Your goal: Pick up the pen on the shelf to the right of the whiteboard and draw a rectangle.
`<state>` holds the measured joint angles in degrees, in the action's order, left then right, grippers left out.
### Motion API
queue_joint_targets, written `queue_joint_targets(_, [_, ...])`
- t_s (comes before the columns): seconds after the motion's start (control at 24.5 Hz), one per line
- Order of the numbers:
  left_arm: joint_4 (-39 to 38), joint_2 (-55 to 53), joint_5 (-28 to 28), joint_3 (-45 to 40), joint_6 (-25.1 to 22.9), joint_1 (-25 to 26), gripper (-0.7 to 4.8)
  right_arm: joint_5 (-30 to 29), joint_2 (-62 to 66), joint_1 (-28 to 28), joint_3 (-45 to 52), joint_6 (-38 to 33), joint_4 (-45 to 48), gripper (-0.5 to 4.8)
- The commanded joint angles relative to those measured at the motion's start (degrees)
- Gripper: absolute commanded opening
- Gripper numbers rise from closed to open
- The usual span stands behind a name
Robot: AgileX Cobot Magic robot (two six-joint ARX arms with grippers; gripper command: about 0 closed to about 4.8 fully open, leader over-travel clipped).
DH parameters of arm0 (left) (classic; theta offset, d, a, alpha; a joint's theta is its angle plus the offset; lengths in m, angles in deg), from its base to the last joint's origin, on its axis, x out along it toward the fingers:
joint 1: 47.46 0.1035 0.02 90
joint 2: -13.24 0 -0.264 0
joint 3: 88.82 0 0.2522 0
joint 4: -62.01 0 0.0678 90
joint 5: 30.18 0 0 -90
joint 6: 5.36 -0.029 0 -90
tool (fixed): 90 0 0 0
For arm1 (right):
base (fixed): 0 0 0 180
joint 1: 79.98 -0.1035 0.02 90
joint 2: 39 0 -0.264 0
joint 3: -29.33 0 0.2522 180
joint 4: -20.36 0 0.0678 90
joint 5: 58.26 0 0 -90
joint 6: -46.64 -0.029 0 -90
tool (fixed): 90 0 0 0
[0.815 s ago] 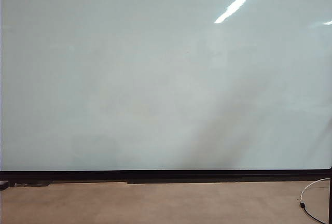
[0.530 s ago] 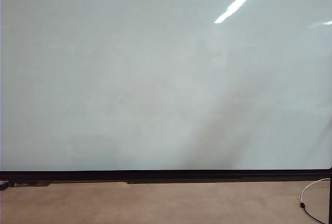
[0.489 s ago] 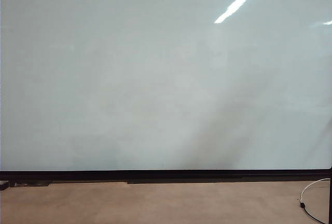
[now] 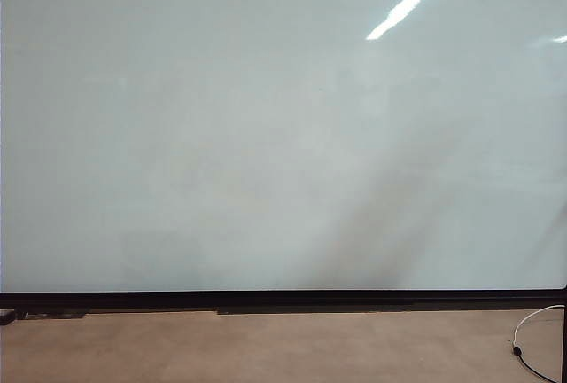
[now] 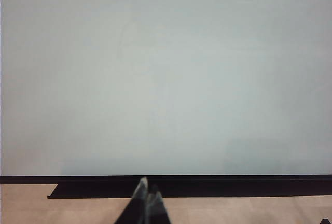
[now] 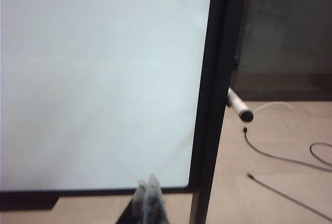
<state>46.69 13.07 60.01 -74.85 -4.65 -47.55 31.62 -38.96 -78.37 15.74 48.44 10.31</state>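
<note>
The whiteboard (image 4: 266, 135) fills the exterior view, glossy pale grey with a thin black bottom edge; its surface is blank and no rectangle is in view. In the right wrist view the pen (image 6: 238, 106), white with a black tip, sticks out just beyond the board's black right frame (image 6: 212, 105); what it rests on is hidden. My right gripper (image 6: 147, 183) is shut and empty, low in front of the board's bottom right corner, well short of the pen. My left gripper (image 5: 149, 187) is shut and empty, facing the board's bottom edge (image 5: 207, 182). Neither gripper shows in the exterior view.
Tan floor runs under the board (image 4: 266, 347). A white cable (image 4: 532, 325) lies at the exterior view's right, beside a black post (image 4: 563, 339). Thin dark cables (image 6: 275, 156) trail over the floor right of the frame, with a dark wall (image 6: 290, 27) behind.
</note>
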Motion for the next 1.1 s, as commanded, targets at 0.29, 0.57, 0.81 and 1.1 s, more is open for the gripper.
queue_joint_targets(0.29, [0.35, -0.02, 0.02, 0.17, -0.26, 0.0, -0.04, 0.17, 0.04, -0.04, -0.72, -2.05, 4.17, -0.06])
queue_joint_targets(0.57, [0.33, -0.02, 0.0, 0.17, -0.26, 0.0, -0.04, 1.99, 5.86, 0.11, -3.87, -1.25, 4.11, -0.06])
queue_joint_targets(0.81, [0.35, -0.02, 0.02, 0.17, -0.26, 0.0, -0.04, -0.31, 22.12, 0.24, -4.68, -0.04, 21.33, -0.06])
queue_joint_targets(1.1, [0.35, -0.02, 0.0, 0.17, -0.26, 0.0, -0.04, -5.14, 38.95, 4.85, -9.62, -0.02, 30.86, -0.06])
